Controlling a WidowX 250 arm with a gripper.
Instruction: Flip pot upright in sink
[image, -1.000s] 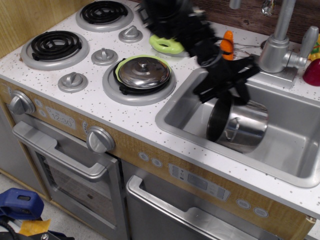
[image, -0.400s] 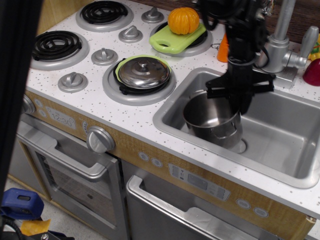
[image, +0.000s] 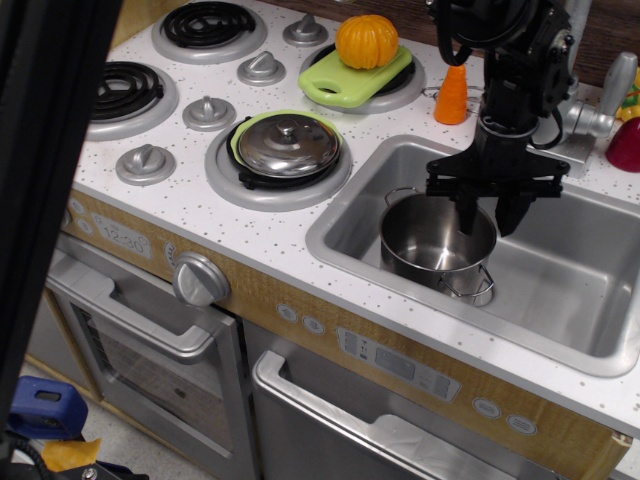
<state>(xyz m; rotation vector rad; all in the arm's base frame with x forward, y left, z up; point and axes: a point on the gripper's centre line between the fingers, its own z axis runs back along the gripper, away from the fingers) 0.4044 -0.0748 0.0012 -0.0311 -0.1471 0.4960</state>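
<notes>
The shiny steel pot (image: 430, 248) stands upright, mouth up, in the left part of the grey sink (image: 590, 275). One wire loop handle shows at its front right and one at its back left. My black gripper (image: 487, 214) hangs from above over the pot's right rim. Its fingers are spread, one fingertip (image: 467, 216) inside the pot and the other just outside the rim. The jaws stand open and do not pinch the rim.
A domed steel lid (image: 290, 145) lies on the near burner. A green board with an orange pumpkin (image: 367, 42) sits at the back. An orange carrot (image: 455, 95) and the faucet (image: 575, 95) stand behind the sink. A dark blurred shape (image: 45, 150) covers the left edge.
The pot went from lying on its side to tilted to standing upright. My gripper moved a little right and down, and its fingers have spread off the rim.
</notes>
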